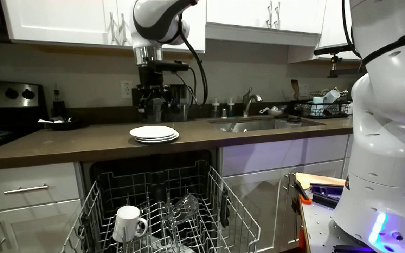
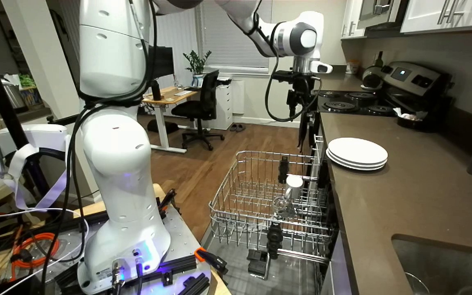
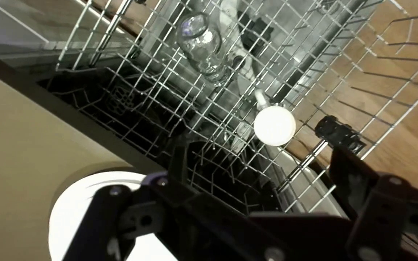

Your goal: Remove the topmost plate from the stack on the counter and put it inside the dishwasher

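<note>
Topmost plate [image 2: 357,150] found on its stack [image 2: 357,167], near the front edge of the brown counter [image 2: 408,196]; not yet lifted. Gripper [image 3: 259,159] held aloft, fingers [image 3: 178,168] spread wide, nothing gripped.

Risks: if a straight descent is made, the wire rack [image 1: 236,199] of the dishwasher [image 1: 125,166] may be met before any plate, the gap between the fingers seeming centred over wirework. If a finger is set too low, two rims could be pinched together, so closely are the plates nested. By an outward nudge the stack could be tipped off the edge. During loading, the white mug [image 1: 127,223] and clear glass vessel [image 3: 203,47] could be struck by a plate brought in low.

Views: in an exterior view the gripper [image 1: 154,106] seems lined up above the stack; by the wrist view this is corrected: the plate is seen to one side, partly covered by the gripper. Layered rims are shown in both exterior views; hardly in the wrist view.
</note>
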Available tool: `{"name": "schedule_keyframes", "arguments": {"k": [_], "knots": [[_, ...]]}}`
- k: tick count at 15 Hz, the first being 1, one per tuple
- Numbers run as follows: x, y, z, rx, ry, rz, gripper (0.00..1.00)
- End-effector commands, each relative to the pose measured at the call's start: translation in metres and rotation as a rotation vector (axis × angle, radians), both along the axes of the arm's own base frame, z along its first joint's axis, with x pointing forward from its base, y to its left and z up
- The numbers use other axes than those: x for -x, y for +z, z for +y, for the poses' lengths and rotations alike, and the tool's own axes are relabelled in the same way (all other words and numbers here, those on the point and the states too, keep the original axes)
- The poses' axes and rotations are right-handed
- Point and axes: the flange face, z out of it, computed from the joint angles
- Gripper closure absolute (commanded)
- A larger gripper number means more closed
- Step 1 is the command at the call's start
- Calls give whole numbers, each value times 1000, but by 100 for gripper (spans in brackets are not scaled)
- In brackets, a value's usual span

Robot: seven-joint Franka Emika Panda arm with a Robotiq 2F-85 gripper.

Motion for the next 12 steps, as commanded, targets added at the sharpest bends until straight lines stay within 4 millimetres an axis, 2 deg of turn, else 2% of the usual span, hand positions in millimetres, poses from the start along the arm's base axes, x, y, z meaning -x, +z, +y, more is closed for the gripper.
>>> {"name": "schedule_keyframes", "arguments": {"k": [1, 5, 12], "knots": [[-36, -12, -14, 117, 44, -7, 0], [-59, -25, -21, 202, 75, -22, 0], [-93, -63, -14, 344, 122, -27, 0]]}}
